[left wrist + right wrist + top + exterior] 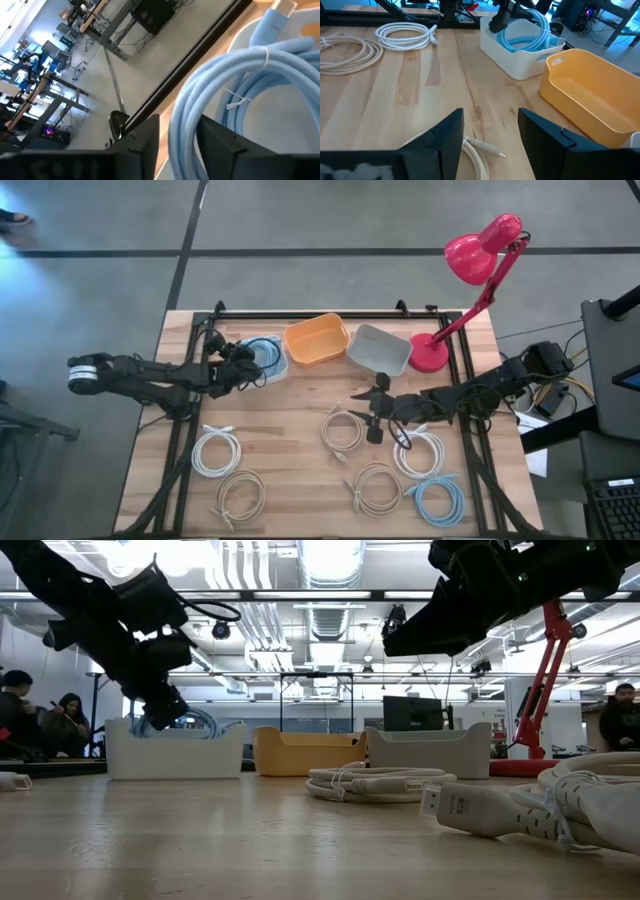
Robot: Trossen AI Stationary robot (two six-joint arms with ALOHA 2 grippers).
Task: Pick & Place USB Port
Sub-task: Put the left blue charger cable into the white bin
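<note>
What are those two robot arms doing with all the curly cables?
They are sorting coiled cables into bins. The left gripper is over the white bin, its fingers around a light blue cable inside it. The right gripper hangs open above the table, over a beige cable. The orange bin and grey bin look empty, and more coils wait on the table.

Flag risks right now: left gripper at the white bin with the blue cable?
1. The left gripper is letting go of the blue cable in the white bin; loops might spill over the rim.
2. The right gripper hangs open over the beige coil and may snag it.
</note>
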